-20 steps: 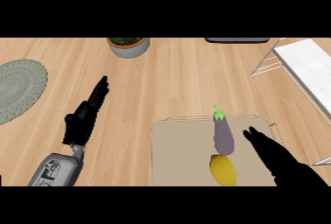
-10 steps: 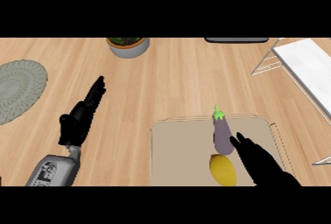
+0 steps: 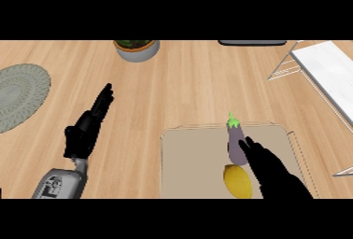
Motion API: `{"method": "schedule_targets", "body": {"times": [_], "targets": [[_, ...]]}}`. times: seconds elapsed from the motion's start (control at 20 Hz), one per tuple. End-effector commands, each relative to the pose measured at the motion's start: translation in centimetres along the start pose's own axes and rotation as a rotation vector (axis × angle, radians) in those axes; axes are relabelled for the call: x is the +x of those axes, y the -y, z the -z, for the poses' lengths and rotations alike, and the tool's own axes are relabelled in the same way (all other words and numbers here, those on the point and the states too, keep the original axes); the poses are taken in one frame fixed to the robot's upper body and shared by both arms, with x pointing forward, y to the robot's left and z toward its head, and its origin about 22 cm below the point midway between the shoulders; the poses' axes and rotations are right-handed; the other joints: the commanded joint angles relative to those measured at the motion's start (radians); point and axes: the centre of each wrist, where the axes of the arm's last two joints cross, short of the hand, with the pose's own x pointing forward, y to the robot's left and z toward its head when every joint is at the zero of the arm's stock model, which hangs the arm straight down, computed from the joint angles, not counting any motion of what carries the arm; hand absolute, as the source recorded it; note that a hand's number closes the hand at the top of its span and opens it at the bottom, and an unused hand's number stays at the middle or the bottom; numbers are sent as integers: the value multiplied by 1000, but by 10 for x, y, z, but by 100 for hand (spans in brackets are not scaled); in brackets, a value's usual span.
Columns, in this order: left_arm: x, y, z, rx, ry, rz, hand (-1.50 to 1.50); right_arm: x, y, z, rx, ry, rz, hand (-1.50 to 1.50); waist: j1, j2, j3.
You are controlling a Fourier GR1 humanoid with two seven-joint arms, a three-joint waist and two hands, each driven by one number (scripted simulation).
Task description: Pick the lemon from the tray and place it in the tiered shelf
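Right hand (image 3: pixel 274 173), fingers straight, is just right of the lemon (image 3: pixel 237 181).

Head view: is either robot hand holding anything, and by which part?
Nothing is held. The right robot hand hangs open over the tray, beside the lemon; the left robot hand rests open above the counter.

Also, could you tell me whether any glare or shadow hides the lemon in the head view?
Head view: even light, no glare on the counter; no shadow falls across the lemon, which reads clear yellow against the tray; the right hand overlaps the eggplant's right edge and, being black, shows little surface detail.
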Motion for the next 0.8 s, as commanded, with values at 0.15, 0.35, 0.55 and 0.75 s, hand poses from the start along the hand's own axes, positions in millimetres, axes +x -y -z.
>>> {"method": "schedule_targets", "body": {"times": [0.15,0.35,0.55,0.75], "targets": [[-3,15,-10,1,18,-8,0,15,-8,1,6,-32,-42,-150,3,0,0],[3,16,-8,30,11,9,0,1,-32,2,28,-39,-45,-150,0,-1,0],[3,6,10,3,-9,-6,0,-9,-30,9,27,-59,-63,-150,-2,0,0],[10,-1,6,-9,6,-6,0,4,-29,9,29,-62,-76,-150,0,0,0]]}}
